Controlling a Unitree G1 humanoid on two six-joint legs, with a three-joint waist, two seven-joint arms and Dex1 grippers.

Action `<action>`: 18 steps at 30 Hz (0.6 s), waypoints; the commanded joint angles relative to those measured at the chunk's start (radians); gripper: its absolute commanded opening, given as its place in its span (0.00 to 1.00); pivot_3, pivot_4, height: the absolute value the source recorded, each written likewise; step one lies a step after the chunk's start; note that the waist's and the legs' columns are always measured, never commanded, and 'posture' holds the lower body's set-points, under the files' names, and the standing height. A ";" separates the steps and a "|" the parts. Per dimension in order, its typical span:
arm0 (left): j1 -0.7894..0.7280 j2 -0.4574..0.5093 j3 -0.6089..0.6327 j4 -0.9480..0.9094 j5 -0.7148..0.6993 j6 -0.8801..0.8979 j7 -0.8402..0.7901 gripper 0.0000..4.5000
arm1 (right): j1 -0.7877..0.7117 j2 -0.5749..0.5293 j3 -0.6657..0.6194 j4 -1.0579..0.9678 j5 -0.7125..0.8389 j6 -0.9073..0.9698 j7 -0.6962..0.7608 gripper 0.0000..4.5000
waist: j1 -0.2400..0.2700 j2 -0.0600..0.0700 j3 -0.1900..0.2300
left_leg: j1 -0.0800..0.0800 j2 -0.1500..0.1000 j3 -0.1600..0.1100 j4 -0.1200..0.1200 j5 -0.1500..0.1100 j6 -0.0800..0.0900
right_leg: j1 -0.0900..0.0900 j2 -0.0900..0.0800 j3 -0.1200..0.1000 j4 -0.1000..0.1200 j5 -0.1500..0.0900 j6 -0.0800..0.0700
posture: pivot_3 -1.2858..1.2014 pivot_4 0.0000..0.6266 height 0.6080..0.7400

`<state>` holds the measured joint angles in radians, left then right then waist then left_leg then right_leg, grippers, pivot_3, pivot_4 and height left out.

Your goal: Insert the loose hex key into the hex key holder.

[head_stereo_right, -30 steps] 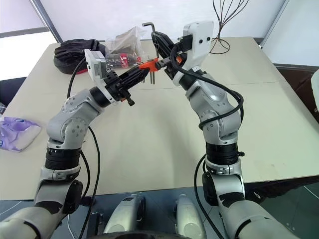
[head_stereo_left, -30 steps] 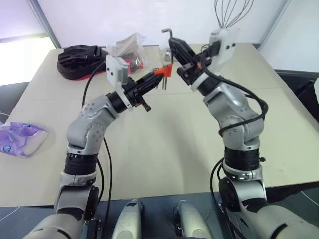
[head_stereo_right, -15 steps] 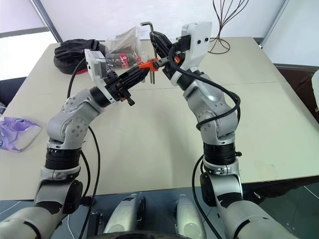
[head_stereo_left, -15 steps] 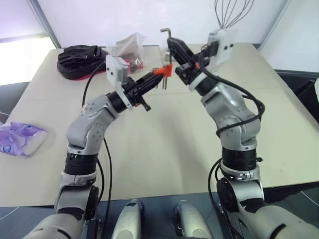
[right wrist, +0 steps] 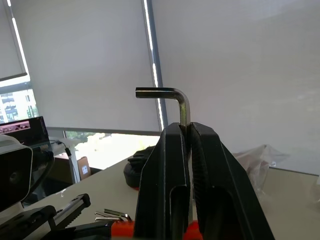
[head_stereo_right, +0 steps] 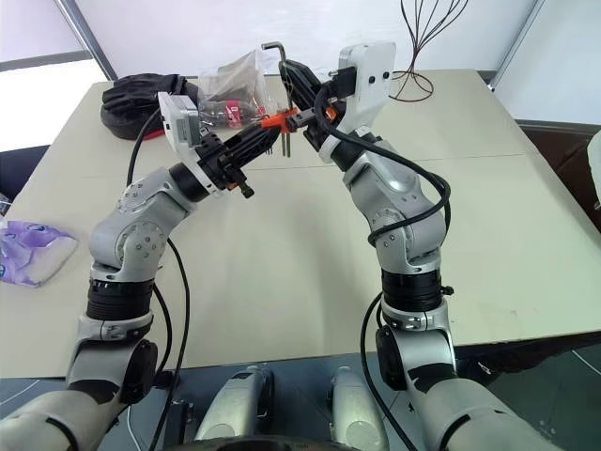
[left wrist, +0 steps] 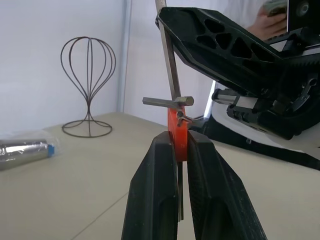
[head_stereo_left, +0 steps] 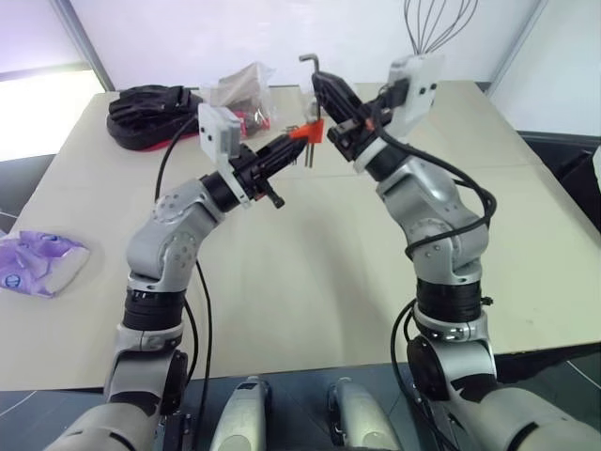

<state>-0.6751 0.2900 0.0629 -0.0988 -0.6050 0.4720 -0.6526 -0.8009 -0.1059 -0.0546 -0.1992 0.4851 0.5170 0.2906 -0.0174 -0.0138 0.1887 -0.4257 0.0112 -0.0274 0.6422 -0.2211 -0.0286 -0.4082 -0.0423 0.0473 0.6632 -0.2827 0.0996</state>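
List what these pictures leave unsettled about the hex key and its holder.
- Whether the loose hex key has entered the hex key holder: in the left wrist view its lower end passes behind the block; in the right wrist view the right claw covers it.
- The holder's slots: too small in the eye views, and the left claw covers most of the block.
- The key's long shaft: cut off by the left wrist view's top edge.

The hex key [right wrist: 183, 106] is smooth, shiny grey metal. The holder [left wrist: 176, 141] is glossy orange-red plastic. Both claws' fingers [left wrist: 155, 200] are matt black plastic. The worktop [head_stereo_left: 319, 272] looks matt beige. A wire stand [left wrist: 89, 90] is thin dark metal.
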 commanded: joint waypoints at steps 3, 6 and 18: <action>-0.034 -0.006 0.026 -0.040 -0.030 -0.011 0.008 0.00 | -0.020 0.006 0.001 -0.030 0.004 -0.019 -0.002 0.00 | 0.000 0.000 0.000 | 0.000 0.000 0.000 0.000 0.000 0.000 | 0.000 0.000 0.000 0.000 0.000 0.000 | 0.52 0.24 1.00; -0.034 -0.006 0.026 -0.040 -0.033 -0.010 0.009 0.00 | -0.020 0.007 0.001 -0.029 0.002 -0.021 -0.003 0.00 | 0.000 0.000 0.000 | 0.000 0.000 0.000 0.000 0.000 0.000 | 0.000 0.000 0.000 0.000 0.000 0.000 | 0.52 0.24 1.00; -0.029 -0.005 0.021 -0.047 -0.036 -0.008 0.004 0.00 | -0.031 0.010 -0.005 -0.019 -0.002 -0.037 -0.010 0.00 | 0.000 0.000 0.000 | 0.000 0.000 0.000 -0.001 0.000 0.000 | 0.000 0.000 0.000 0.000 0.000 0.000 | 0.52 0.24 1.00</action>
<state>-0.6803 0.2820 0.0645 -0.0996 -0.6221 0.4721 -0.6467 -0.8009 -0.1011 -0.0543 -0.1992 0.4844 0.5123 0.2813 -0.0174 -0.0138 0.1888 -0.4258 0.0112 -0.0274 0.6414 -0.2211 -0.0286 -0.4085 -0.0423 0.0473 0.6626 -0.2828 0.0996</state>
